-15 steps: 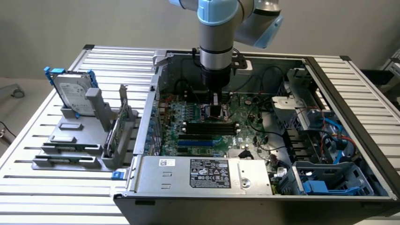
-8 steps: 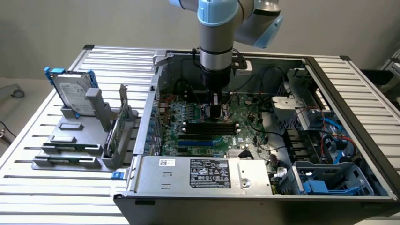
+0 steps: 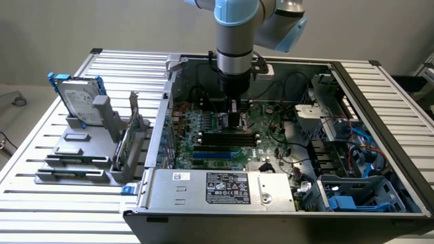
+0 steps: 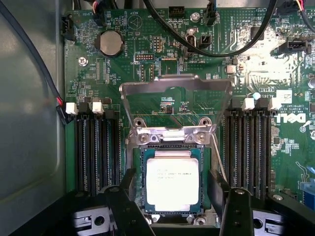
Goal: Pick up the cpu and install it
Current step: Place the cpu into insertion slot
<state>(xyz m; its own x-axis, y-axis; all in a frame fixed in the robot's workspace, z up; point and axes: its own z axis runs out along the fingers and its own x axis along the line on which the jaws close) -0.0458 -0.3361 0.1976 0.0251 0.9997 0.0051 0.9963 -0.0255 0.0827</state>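
1. Fingers (image 4: pixel 127 191) of the black two-finger gripper (image 3: pixel 234 121) stand spread apart, one on each side of the cpu (image 4: pixel 172 183), a small flat square chip with a dull silver metal top. A narrow gap shows between each finger and the chip, so nothing is pinched.
2. The cpu lies flat inside the dark square socket (image 4: pixel 142 172) on the green motherboard (image 4: pixel 147 29).
3. The socket's shiny silver metal load plate (image 4: pixel 176 91) is tilted up on its hinge, leaving the chip uncovered.
4. Rows of long black memory slots (image 4: pixel 96 147) flank the socket on both sides.
5. A round silver coin battery (image 4: pixel 110 42) sits on the board beyond the load plate, and black cables (image 4: pixel 236 46) arc across the board near it.
6. In the exterior view, the grey and blue robot arm (image 3: pixel 236 30) reaches straight down into the open dark grey computer case (image 3: pixel 271 223), which lies on a slatted aluminium table (image 3: pixel 40 203).
7. On the exterior view's left, well apart from the case, a rectangular silver hard drive with blue rails (image 3: pixel 80 99) stands on edge in a grey rack (image 3: pixel 74 162).
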